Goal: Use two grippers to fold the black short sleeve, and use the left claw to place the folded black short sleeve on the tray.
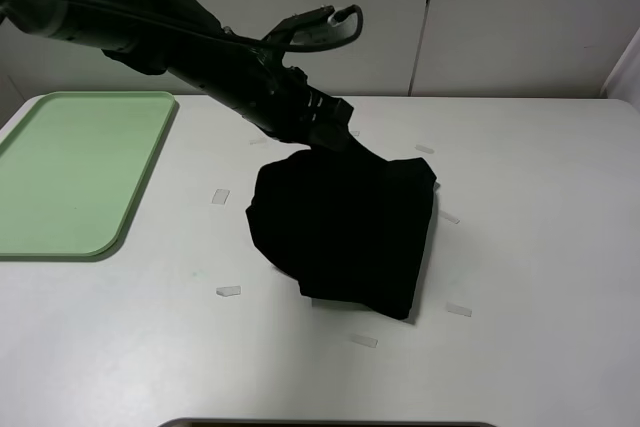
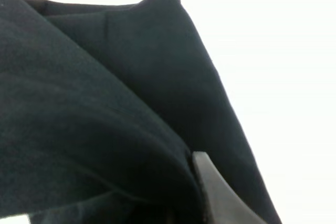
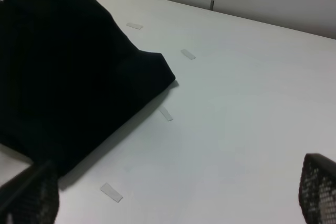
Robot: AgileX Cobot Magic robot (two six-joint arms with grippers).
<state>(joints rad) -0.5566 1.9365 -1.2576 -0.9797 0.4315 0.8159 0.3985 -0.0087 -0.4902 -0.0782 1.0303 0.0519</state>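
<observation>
As the left gripper (image 1: 335, 137) clamps the far edge of the folded black shirt (image 1: 345, 232), the bundle sags onto the white table (image 1: 540, 247) well to the right of the green tray (image 1: 70, 172). The carry to the tray looks to run leftward, on that arm's side. The right gripper (image 3: 173, 195), jaws apart and empty, hovers on the shirt's side away from the tray.

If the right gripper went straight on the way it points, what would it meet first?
The right gripper would probably meet the bare white table, just beside the black short sleeve; depth is unclear.
</observation>
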